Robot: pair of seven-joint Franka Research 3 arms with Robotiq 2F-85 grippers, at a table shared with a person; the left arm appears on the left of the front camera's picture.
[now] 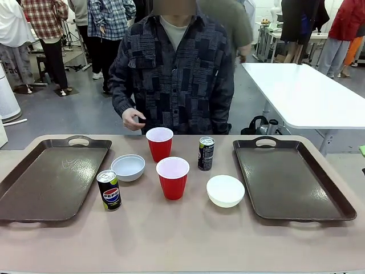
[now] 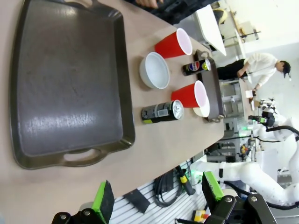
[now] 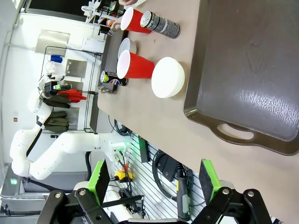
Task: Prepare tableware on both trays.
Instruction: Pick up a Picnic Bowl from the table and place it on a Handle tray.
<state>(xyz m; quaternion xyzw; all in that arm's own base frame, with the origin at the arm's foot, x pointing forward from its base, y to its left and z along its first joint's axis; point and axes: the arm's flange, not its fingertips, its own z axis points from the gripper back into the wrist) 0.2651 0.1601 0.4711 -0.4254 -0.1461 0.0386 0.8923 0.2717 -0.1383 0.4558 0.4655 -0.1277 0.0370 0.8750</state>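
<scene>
Tableware stands clustered on the bare table (image 1: 182,240), with nothing loaded yet. Taking the near red cup (image 1: 173,178) as the dial's centre, the far red cup (image 1: 159,144) is at 12 o'clock, the far can (image 1: 206,153) at 1, the right bowl (image 1: 225,190) at 4, the near can (image 1: 109,190) at 8 and the left bowl (image 1: 128,167) at 10. The left tray (image 1: 51,182) lies out at 9, the right tray (image 1: 291,182) at 3.

The left gripper (image 2: 157,193) and right gripper (image 3: 154,177) both hang with jaws spread wide, holding nothing.

The cups look light and thin-walled, so they should squash and tip easily; a gentle pinch over the rim, one finger inside, seems safest. The cans are stiff and smooth (full or empty, I cannot tell) and suit a firm grip across the middle. The bowls look rigid and shallow; take them by the rim wall.
</scene>
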